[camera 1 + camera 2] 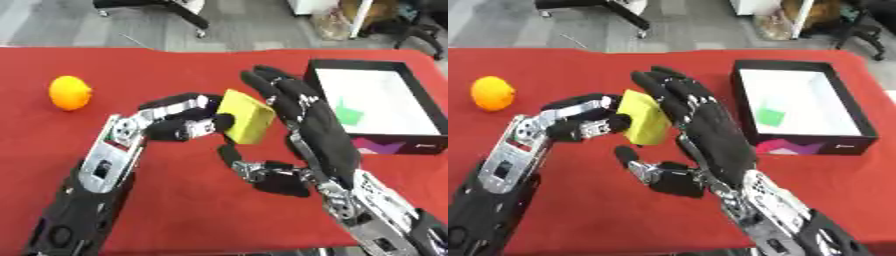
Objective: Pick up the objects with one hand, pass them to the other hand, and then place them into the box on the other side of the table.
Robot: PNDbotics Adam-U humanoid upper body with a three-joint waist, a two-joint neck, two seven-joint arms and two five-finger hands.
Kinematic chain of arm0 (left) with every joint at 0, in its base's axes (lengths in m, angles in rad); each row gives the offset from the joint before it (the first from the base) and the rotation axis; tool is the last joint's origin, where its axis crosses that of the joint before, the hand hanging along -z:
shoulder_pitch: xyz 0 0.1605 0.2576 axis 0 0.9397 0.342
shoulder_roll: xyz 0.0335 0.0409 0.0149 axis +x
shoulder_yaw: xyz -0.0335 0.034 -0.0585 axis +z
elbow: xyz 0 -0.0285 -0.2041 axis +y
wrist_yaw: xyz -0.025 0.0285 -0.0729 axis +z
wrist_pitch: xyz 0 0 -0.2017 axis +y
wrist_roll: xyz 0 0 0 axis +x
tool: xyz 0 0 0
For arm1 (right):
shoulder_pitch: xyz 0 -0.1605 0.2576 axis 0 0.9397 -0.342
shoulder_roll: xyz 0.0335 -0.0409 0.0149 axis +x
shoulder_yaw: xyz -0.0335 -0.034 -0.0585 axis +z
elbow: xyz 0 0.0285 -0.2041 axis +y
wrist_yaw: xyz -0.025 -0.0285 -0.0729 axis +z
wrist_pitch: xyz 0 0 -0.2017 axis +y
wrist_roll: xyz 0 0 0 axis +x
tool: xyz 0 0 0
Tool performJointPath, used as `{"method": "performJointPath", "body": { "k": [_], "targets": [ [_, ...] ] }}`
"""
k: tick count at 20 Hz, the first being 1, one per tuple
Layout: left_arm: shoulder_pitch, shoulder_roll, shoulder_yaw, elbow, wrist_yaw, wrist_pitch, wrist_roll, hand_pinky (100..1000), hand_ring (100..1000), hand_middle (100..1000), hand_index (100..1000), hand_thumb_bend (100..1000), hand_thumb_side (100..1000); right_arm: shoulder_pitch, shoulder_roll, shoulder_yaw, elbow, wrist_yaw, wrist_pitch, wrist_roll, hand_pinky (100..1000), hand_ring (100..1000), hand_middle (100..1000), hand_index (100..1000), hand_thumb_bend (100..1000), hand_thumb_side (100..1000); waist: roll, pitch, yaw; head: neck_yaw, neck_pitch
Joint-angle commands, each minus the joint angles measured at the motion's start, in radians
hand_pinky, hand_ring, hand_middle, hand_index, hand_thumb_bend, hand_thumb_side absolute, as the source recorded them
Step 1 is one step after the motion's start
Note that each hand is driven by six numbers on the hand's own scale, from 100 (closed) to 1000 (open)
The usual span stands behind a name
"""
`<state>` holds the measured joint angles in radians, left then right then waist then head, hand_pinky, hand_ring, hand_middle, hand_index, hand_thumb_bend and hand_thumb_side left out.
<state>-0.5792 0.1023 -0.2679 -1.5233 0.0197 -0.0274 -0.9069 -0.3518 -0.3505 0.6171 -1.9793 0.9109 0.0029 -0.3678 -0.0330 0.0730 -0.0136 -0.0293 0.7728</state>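
- We pinch the yellow block (246, 116) in our left hand (179, 122), above the red tablecloth (175, 200).
- Our right hand (306, 122) stands open against the block.
- The box (420, 95) sits right; an orange (69, 92) lies left; grey floor (52, 20) beyond.

Behind the table (175, 210), which has a red cloth over it, there's grey floor (254, 22). An office chair base (162, 7) sits far beyond the left robot hand (179, 122), and a dark chair (420, 27) way past the right robot hand (311, 125).
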Motion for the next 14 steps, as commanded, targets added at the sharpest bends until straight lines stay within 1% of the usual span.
{"method": "performJointPath", "body": {
  "k": [1,4,7,11,13,14],
  "targets": [
    [-0.009,0.016,0.011,-0.030,0.016,0.003,0.000,640,555,457,614,100,743,-0.007,-0.004,-0.004,-0.021,0.010,0.016,-0.001,784,873,766,906,319,344,0.001,-0.009,-0.001,-0.006,-0.003],
    [-0.007,0.018,0.008,-0.040,0.027,0.006,0.000,641,556,457,614,100,740,-0.007,-0.004,-0.002,-0.021,0.013,0.024,0.005,775,862,741,890,276,307,0.002,-0.009,-0.001,-0.007,-0.003],
    [-0.007,0.018,0.005,-0.049,0.034,0.007,0.000,642,557,457,615,100,733,-0.006,-0.004,-0.002,-0.021,0.016,0.032,0.005,759,841,690,858,226,272,0.001,-0.009,-0.001,-0.009,-0.003],
    [-0.007,0.018,0.003,-0.058,0.040,0.007,0.000,644,559,459,616,100,730,-0.008,-0.004,-0.002,-0.021,0.013,0.044,-0.008,734,806,596,770,100,217,0.001,-0.009,-0.001,-0.011,-0.003],
    [-0.008,0.018,0.002,-0.060,0.041,0.006,0.000,644,560,459,617,100,730,-0.008,-0.004,-0.002,-0.021,0.007,0.051,-0.020,727,798,580,754,100,207,0.002,-0.008,-0.001,-0.012,-0.003],
    [-0.008,0.018,0.001,-0.061,0.042,0.006,0.000,646,562,462,621,100,731,-0.008,-0.003,-0.002,-0.021,0.001,0.056,-0.029,710,774,521,700,100,190,0.002,-0.008,-0.001,-0.012,-0.003]
  ]
}}
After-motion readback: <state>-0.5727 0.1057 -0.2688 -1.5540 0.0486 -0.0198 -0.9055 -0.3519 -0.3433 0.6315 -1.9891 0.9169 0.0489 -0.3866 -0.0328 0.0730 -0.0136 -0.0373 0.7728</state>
